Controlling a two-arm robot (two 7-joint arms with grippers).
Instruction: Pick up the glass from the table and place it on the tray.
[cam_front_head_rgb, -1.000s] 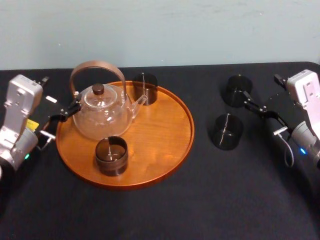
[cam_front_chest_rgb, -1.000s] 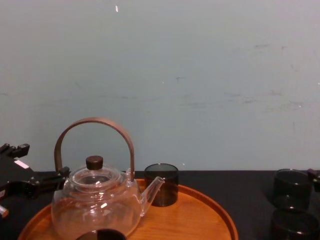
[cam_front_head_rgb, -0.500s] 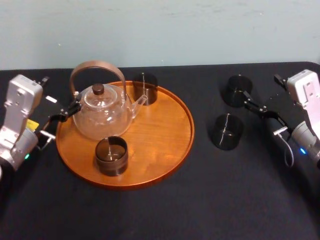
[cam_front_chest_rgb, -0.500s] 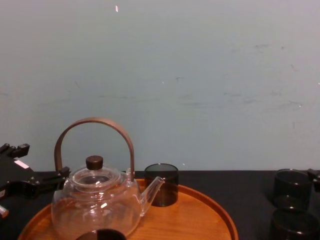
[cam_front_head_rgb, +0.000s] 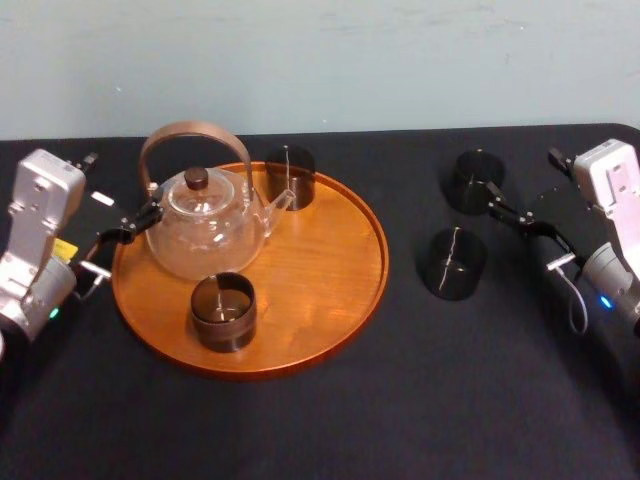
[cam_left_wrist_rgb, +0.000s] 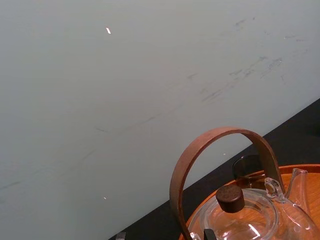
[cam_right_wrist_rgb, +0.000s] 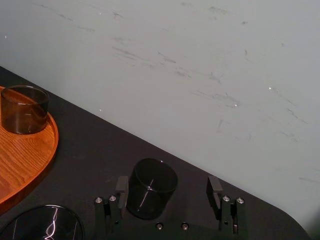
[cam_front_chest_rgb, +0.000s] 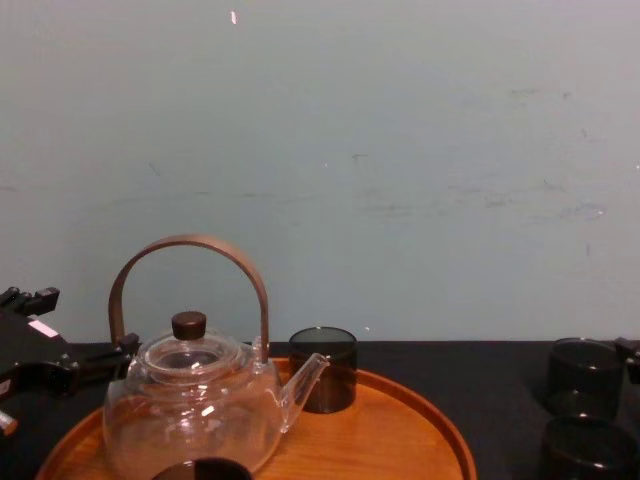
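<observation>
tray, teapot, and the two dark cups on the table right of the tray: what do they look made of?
The tray looks like wood: orange-brown, visible grain, satin sheen. The teapot is clear glass, see-through with highlights; its handle and lid knob look wooden, perhaps only brown-coated. The near cup and far cup look like dark smoked glass, translucent with glints; tinted plastic is not excluded.

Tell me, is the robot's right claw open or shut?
Open. In the right wrist view the right gripper has its two fingers spread wide apart, wider than the dark glass in front.
</observation>
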